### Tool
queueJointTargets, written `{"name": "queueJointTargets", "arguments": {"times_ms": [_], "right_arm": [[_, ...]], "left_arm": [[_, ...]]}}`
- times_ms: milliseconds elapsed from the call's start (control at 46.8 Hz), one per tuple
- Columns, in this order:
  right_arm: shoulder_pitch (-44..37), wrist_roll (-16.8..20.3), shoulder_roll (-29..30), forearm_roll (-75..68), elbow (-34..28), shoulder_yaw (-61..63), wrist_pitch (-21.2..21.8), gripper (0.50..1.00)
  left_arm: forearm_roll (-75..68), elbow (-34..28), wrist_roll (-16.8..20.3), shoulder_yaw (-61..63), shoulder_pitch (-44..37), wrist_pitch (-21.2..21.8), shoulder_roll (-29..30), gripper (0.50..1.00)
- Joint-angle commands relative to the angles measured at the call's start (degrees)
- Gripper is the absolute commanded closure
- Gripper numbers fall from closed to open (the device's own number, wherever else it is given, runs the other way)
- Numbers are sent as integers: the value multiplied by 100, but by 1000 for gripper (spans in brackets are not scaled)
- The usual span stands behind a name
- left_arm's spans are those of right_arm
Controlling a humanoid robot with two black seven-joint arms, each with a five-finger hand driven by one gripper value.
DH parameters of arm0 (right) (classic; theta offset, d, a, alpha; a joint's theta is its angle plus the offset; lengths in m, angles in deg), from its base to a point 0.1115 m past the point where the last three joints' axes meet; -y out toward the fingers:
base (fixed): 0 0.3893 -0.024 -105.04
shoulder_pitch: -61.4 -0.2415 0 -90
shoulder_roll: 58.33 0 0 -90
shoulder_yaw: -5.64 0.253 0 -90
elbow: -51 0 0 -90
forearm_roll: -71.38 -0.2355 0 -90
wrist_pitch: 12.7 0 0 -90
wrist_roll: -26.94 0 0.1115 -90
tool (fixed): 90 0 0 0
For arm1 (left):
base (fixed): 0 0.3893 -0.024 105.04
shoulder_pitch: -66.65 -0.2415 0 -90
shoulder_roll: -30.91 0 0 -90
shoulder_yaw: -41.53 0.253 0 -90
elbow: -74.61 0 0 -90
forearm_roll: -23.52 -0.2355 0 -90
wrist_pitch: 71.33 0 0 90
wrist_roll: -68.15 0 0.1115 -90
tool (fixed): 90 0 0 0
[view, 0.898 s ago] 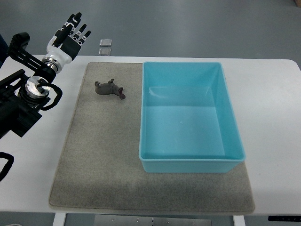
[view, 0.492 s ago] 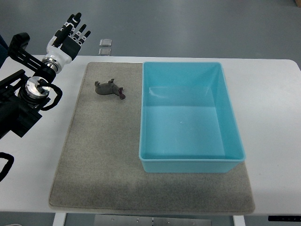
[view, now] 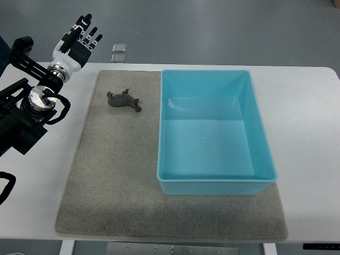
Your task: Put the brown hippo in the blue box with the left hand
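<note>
Top view showed no change across the last second: the left hand remained at the far-left corner of the table, over the table's far edge, with its fingers spread and extended and holding nothing. The brown hippo lay in the same spot on the grey mat, in the mat's far-left part, near the far-left corner of the blue box but apart from its wall. The box rested on the right portion of the mat and was empty. The hand stood well apart from the hippo, to its left and farther from the robot. Because nothing had moved, the task appeared to be at its start: the reach had not begun and the grasp was not yet made. The next move would likely require the hand to travel right and toward the robot, then descend over the hippo. The right arm was not visible.
</note>
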Motion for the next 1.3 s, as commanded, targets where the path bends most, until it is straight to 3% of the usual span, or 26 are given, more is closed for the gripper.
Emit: {"name": "queueJointTargets", "arguments": {"times_ms": [0,706,1283], "right_arm": [[-2,-1,0,0,0,0,0,564],[-2,-1,0,0,0,0,0,564],[-2,-1,0,0,0,0,0,564]], "left_arm": [[-5,0,0,35,-5,4,4,504],[-127,114,0,114,-40,-67,197,504],[-2746,844,0,483,-14,136,619,504]]}}
